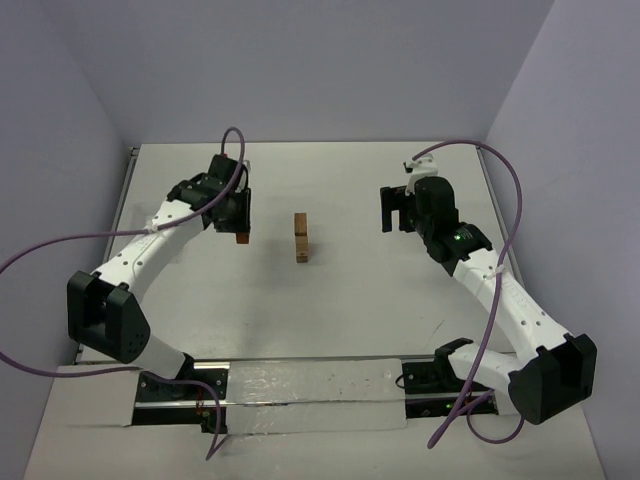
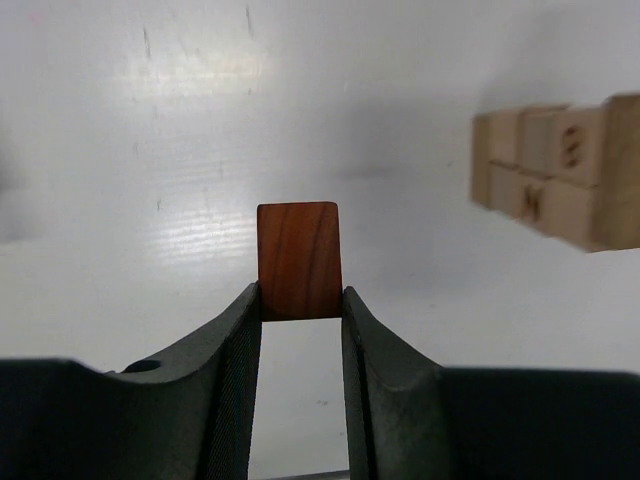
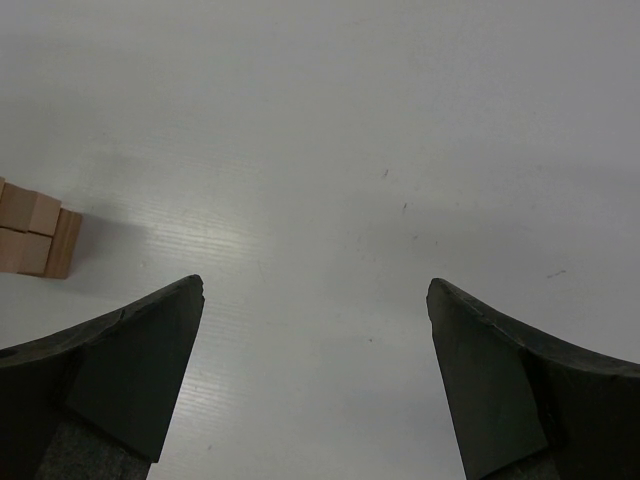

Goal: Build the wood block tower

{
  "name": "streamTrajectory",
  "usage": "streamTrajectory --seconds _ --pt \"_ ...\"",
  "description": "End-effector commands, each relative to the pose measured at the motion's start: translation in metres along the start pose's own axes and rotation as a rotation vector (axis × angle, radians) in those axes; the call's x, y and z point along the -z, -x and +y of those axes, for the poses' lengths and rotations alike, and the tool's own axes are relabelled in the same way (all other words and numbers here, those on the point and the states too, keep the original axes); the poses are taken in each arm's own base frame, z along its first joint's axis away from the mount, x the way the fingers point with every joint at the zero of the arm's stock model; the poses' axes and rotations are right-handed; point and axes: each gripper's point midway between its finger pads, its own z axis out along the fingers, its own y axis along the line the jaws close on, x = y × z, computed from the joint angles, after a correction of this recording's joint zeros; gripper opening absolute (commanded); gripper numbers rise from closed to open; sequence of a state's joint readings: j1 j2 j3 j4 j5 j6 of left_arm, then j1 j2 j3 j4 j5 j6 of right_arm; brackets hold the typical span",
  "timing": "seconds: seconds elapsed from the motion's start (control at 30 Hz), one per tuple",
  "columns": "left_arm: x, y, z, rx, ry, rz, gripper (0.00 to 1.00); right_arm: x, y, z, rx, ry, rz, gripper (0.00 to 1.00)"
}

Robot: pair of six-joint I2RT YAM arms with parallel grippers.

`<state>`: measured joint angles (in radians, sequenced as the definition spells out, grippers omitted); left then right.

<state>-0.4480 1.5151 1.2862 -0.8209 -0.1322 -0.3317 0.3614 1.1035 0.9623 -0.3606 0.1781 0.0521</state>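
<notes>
Reddish-brown wood showed between the fingers of the left gripper (image 2: 300,292): one small block (image 2: 298,250), pinched by its two sides at the very fingertips, its grain running lengthwise and most of it poking out beyond the jaws. The jaws had closed only as far as the block's width. The tower (image 1: 302,237), a slim column of tan blocks, was about midway between the left and right edges of the table (image 1: 350,310). The held block was to its left, near but clearly apart. Dark marks were printed on two tower faces in the left wrist view, too blurred to read. The right gripper (image 3: 315,288) was on the tower's other side, spread wide and holding nothing.
</notes>
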Motion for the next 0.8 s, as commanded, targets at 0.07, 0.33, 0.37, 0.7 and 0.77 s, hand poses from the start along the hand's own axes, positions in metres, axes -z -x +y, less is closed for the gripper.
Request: streamTrajectory --seconds 0.07,0.33,0.37,0.7,0.77 --pt "0.046 0.019 -0.02 0.111 -0.119 0.019 0.0 0.003 0.022 -0.006 -0.01 -0.025 -0.047 1.0" --pt "0.064 0.045 -0.043 0.15 -0.174 0.002 0.0 -0.001 0.014 -0.008 -0.01 -0.032 -0.023 1.0" --pt "0.064 0.046 -0.044 0.145 -0.171 0.003 0.0 -0.002 0.014 -0.008 -0.011 -0.032 -0.02 1.0" --pt "0.059 0.056 -0.08 0.075 -0.123 -0.055 0.0 -0.007 0.013 -0.008 -0.017 -0.025 0.002 1.0" --pt "0.057 0.063 -0.084 0.07 -0.105 -0.073 0.0 -0.007 0.012 -0.009 -0.017 -0.026 0.004 1.0"
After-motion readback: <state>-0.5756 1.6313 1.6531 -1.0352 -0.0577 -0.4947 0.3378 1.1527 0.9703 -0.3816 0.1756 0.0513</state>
